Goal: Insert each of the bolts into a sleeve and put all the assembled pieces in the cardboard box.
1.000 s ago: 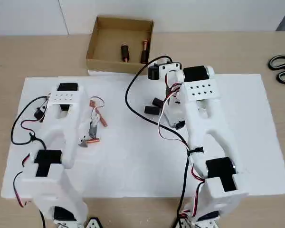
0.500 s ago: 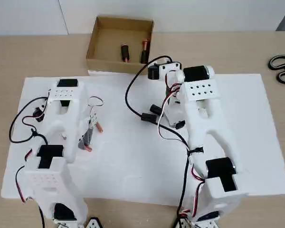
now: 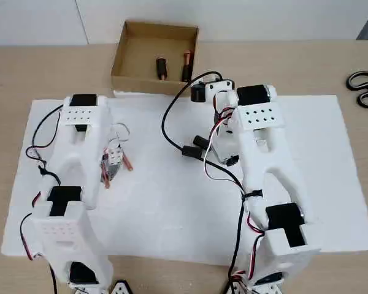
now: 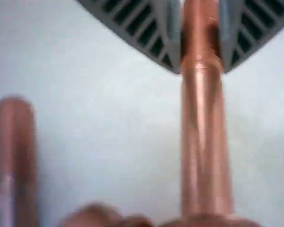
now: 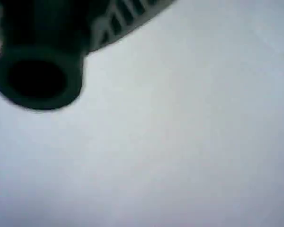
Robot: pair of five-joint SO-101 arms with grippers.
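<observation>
L gripper (image 4: pixel 200 64): grey ribbed jaws pressed onto a copper bolt (image 4: pixel 201 142), pinching it near one end. The shank runs out past the tips and the bolt hangs over the white foam sheet (image 3: pixel 172 214) on the left side. A 2nd bolt (image 3: pixel 127 162) lies loose on the sheet just beside that gripper, on the side toward the R arm. Thin red/white wires (image 3: pixel 119 130) loop close above the L gripper.

R gripper (image 3: pixel 202 144): pinching a black sleeve (image 5: pixel 35 78), w/ the open bore facing the wrist cam and the sheet behind it. 2 more sleeves lie close together a little left of it, near mid-sheet. From above can't tell if the two touch.

In the way: a black cable (image 3: pixel 164 125) from the R arm arcs over the sheet between the arms and passes right at the sleeves, partly covering them.

Cardboard box (image 3: pixel 138 61) sits on the table (image 3: pixel 49 67) at the far edge of the sheet, open top. 2 assembled pieces (image 3: pixel 161 67) lie inside toward its right wall, apart from each other. Bolts and sleeves are well apart from the box.

Scissors (image 3: pixel 363 81) lie at the far right table edge, off the sheet.
</observation>
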